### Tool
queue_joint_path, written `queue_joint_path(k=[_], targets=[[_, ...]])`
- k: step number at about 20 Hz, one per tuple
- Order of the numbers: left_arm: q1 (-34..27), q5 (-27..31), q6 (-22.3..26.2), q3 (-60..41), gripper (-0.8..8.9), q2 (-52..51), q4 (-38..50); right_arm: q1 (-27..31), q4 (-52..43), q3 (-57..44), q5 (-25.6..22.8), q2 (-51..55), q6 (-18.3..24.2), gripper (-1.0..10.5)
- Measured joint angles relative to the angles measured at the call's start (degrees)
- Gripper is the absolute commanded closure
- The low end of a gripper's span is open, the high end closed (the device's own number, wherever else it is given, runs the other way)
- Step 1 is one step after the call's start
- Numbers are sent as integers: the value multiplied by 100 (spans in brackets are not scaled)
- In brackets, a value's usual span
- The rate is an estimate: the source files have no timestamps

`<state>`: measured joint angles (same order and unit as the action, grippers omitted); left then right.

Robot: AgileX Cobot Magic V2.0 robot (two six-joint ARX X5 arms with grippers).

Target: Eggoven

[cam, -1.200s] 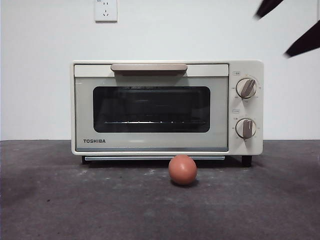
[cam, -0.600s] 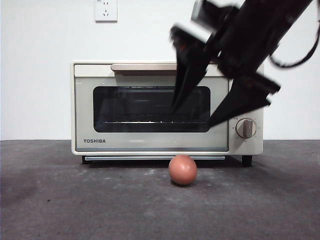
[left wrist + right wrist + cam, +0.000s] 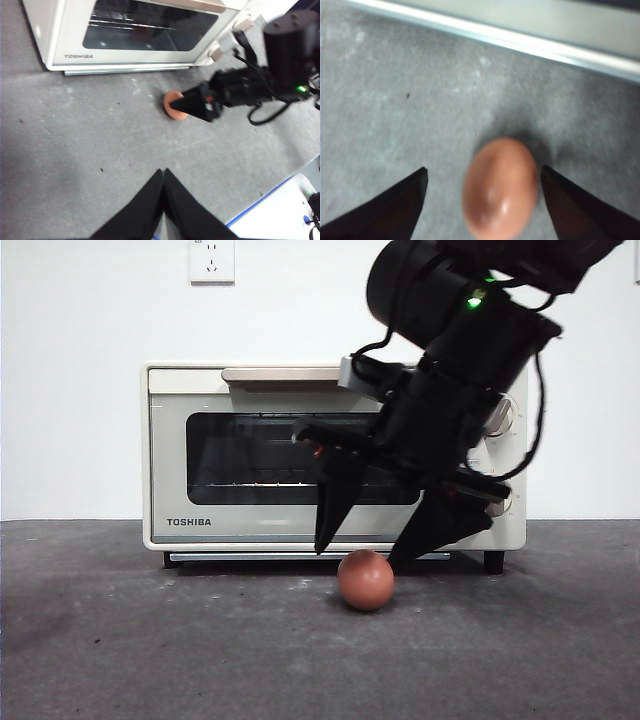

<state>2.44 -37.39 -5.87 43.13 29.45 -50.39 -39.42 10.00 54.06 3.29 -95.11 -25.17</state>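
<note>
A small reddish-brown egg (image 3: 365,580) lies on the grey table just in front of the cream TOSHIBA toaster oven (image 3: 250,525), whose dark glass door is closed. My right gripper (image 3: 357,553) hangs open directly above the egg, one jaw on each side. In the right wrist view the egg (image 3: 500,187) sits between the spread jaws of the right gripper (image 3: 484,176), untouched. The left wrist view shows the egg (image 3: 172,105), the oven (image 3: 70,47) and my left gripper (image 3: 163,171) shut and empty, well back from them.
A wall socket (image 3: 211,260) is on the white wall above the oven. The oven's beige handle (image 3: 285,374) runs along the door top. A white surface with a blue edge (image 3: 280,212) lies past the table's edge in the left wrist view.
The right arm has come down from the top right corner, crossed in front of the oven door and lowered until its open jaws straddle the egg. Egg and oven have not moved.
</note>
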Motion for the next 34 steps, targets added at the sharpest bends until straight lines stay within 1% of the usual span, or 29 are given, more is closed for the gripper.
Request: queue_joint_path(k=[4,7,11,16,19,20,23,25,28,31,34], targets=[[13,0,0,0,806,0,0,-2,256,203,-28,-363,0,586],[13,0,0,0,806,0,0,-15,293,205,-234,-382,7,624],[13,0,0,0,806,0,0,-35,374,205,-269,-382,7,680],[13,0,0,0,806,0,0,-61,387,205,-308,-404,9,793],[13,0,0,0,806,0,0,-61,387,205,-306,-404,9,921],[13,0,0,0,806,0,0,-66,387,210,-302,-404,11,945],[13,0,0,0,806,0,0,-70,387,214,-282,-404,24,944],[13,0,0,0,806,0,9,-70,448,214,-175,-365,28,944],[13,0,-26,0,806,24,295,-142,765,214,-160,94,109,944],[44,2,-234,2,806,175,787,-299,1207,214,-157,935,278,944],[232,0,-461,11,806,444,1373,-455,1775,214,-162,1711,457,944]])
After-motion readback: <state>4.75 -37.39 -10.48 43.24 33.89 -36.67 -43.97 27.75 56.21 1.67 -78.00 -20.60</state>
